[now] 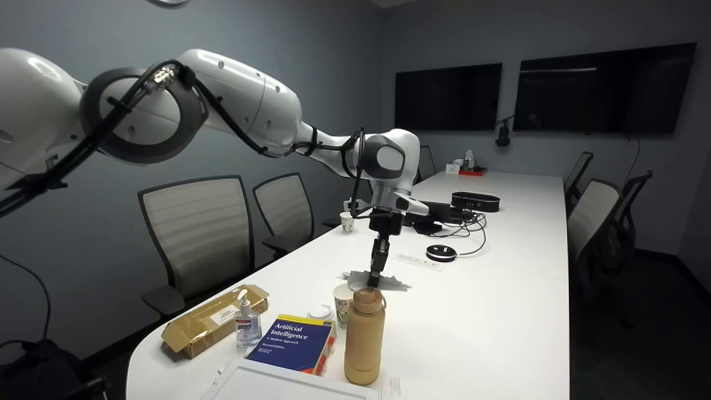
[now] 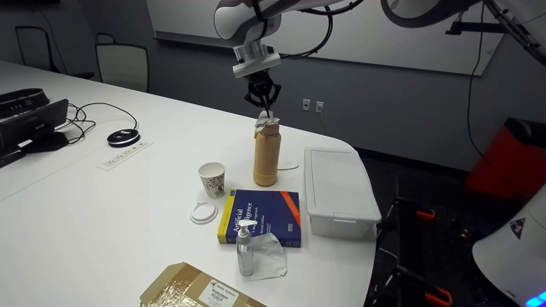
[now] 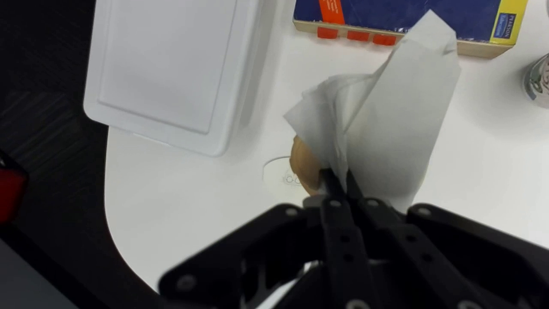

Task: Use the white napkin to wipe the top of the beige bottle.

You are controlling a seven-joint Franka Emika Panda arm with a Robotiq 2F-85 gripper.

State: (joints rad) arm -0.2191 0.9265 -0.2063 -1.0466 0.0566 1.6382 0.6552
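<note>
The black gripper (image 3: 342, 179) here clamps a creased, papery white napkin (image 3: 396, 111) (pointed corners flaring) at the top of a smooth, cylindrical beige bottle (image 2: 267, 157).

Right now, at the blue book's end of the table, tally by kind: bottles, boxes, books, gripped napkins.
Bottles: 2 (beige bottle, clear pump bottle)
Boxes: 2 (white lidded box, cardboard box)
Books: 1 (blue book)
Gripped napkins: 1 (white napkin, in the end effector)
Total: 6

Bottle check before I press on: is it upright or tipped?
Upright: in both exterior views the beige bottle stands on its base, with the white napkin at its top.
</note>
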